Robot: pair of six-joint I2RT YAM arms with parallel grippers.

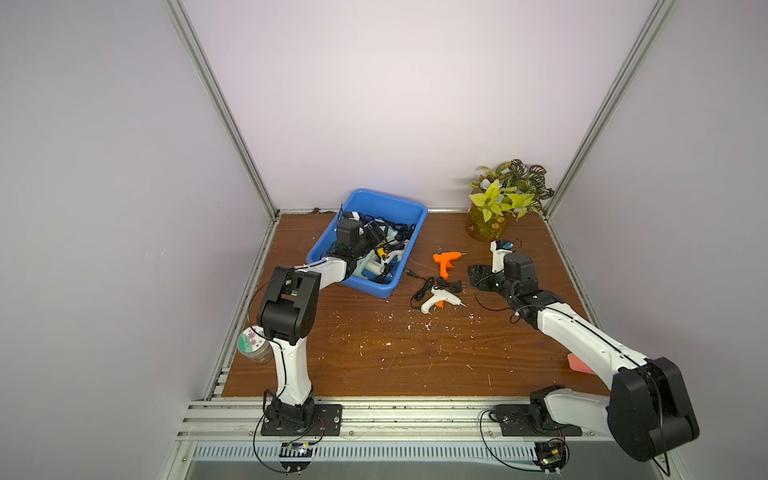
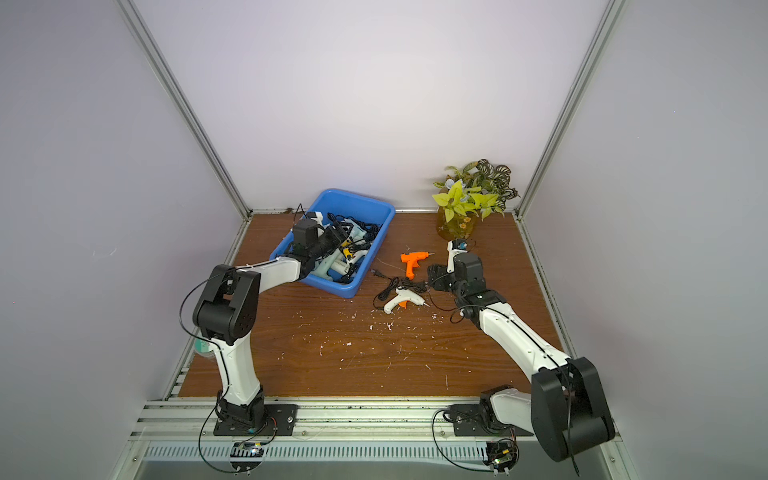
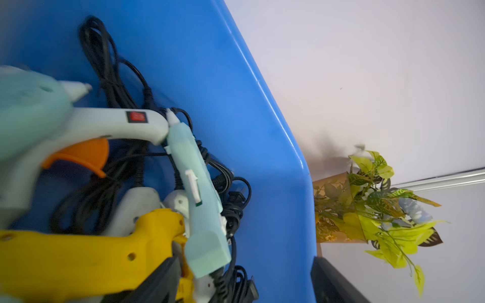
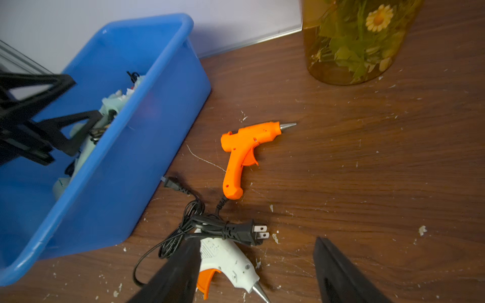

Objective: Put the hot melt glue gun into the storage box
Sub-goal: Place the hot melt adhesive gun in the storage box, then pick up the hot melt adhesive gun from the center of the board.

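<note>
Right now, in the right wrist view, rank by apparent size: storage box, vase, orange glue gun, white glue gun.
1. storage box, cut off by the frame
2. vase, also cut off
3. orange glue gun, white glue gun: unsure, the white one is nearer and partly covered

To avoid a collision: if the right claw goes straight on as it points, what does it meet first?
Probably the black plug lying on the white glue gun; depth is unclear.
</note>
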